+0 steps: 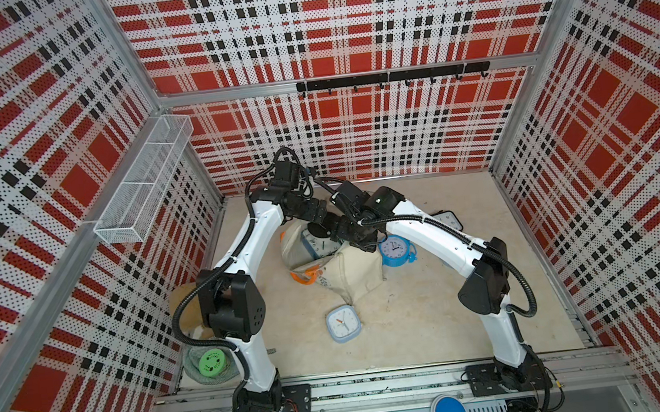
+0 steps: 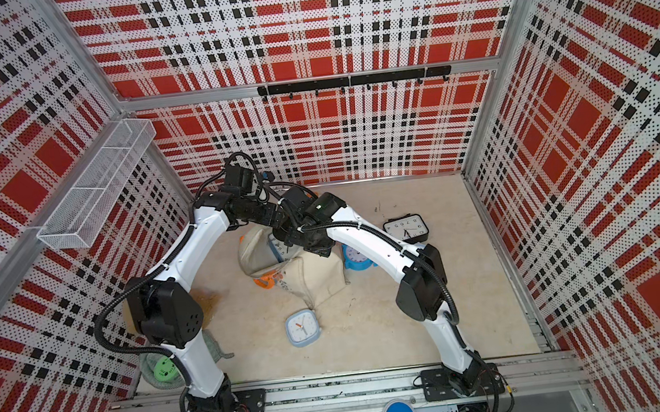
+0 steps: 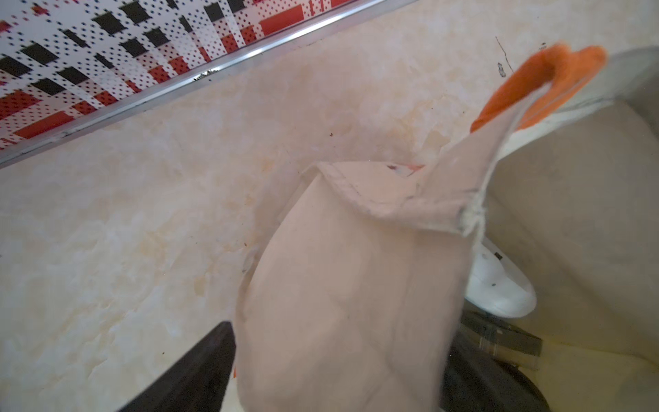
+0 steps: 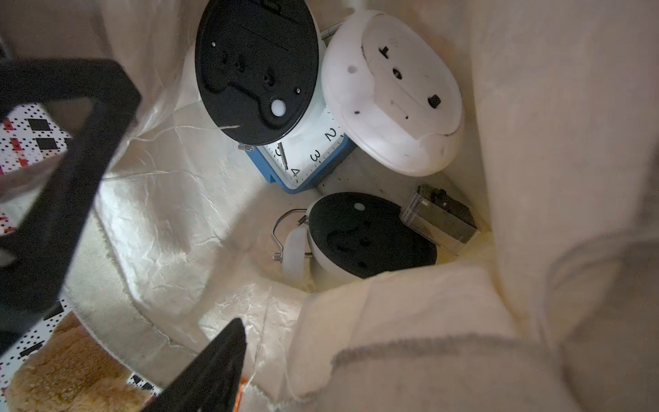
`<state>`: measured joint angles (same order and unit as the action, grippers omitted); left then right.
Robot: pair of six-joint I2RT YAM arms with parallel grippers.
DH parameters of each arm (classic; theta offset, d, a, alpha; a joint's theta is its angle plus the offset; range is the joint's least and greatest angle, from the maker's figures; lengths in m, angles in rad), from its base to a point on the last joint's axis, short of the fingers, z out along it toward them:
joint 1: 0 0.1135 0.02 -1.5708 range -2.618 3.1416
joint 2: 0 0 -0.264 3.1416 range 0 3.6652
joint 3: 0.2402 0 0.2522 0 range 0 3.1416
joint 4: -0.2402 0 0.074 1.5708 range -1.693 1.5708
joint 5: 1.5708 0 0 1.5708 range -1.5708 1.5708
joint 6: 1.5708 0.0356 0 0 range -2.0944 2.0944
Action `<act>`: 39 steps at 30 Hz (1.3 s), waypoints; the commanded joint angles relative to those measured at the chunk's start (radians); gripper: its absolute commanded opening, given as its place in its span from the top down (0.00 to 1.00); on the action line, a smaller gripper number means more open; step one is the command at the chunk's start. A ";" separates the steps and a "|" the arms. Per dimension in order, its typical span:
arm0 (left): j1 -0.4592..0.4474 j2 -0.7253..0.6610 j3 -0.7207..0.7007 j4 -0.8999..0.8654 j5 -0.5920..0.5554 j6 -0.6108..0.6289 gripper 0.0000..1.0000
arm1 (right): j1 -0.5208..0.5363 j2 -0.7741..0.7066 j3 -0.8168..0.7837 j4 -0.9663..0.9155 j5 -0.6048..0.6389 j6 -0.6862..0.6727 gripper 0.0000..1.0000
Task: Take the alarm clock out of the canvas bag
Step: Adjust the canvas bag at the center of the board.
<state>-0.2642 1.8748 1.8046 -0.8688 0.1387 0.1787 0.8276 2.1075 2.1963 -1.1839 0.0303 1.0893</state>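
The cream canvas bag (image 1: 358, 273) with orange handles (image 1: 302, 279) lies mid-table, its mouth facing the far left. Both grippers are at that mouth. My left gripper (image 3: 342, 339) stands open, a fold of the bag's rim (image 3: 338, 267) filling the gap between its fingers. My right gripper (image 4: 338, 339) looks into the bag; one finger (image 4: 214, 367) shows, set wide, and cloth covers the other. Inside lie several alarm clocks: a black-backed one (image 4: 256, 67), a white round one (image 4: 392, 89), a blue square one (image 4: 310, 153) and a twin-bell one (image 4: 367, 239).
Outside the bag lie a round blue clock (image 1: 395, 250), a pale blue square clock (image 1: 343, 323) and a black clock (image 2: 406, 228). A green disc on grey cloth (image 1: 212, 362) sits front left. A wire basket (image 1: 145, 176) hangs on the left wall.
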 commanded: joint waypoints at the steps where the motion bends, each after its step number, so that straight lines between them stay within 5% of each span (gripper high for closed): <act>1: -0.033 0.028 0.043 -0.028 0.001 0.034 0.13 | -0.007 -0.008 0.003 0.020 0.013 0.005 0.26; 2: -0.094 0.037 0.050 -0.032 -0.010 0.037 0.15 | -0.008 -0.009 0.000 0.021 0.017 -0.001 0.28; 5: -0.079 0.059 0.070 -0.038 -0.045 0.022 0.25 | -0.008 -0.023 -0.012 0.026 0.032 -0.020 0.36; 19: -0.011 -0.035 -0.014 -0.041 -0.272 -0.158 1.00 | 0.001 -0.165 -0.189 0.049 0.105 -0.137 0.90; 22: 0.016 -0.099 -0.066 -0.039 -0.295 -0.218 1.00 | 0.007 -0.206 -0.237 0.023 0.139 -0.187 1.00; 36: 0.066 -0.367 -0.348 0.008 -0.253 -0.456 0.98 | 0.022 -0.348 -0.488 -0.001 0.326 -0.371 1.00; 39: 0.066 -0.397 -0.382 0.006 -0.227 -0.481 0.63 | 0.022 -0.355 -0.531 0.025 0.302 -0.365 1.00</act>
<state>-0.2039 1.5169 1.4422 -0.8753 -0.1040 -0.2325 0.8516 1.7874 1.6993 -1.1458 0.2764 0.7452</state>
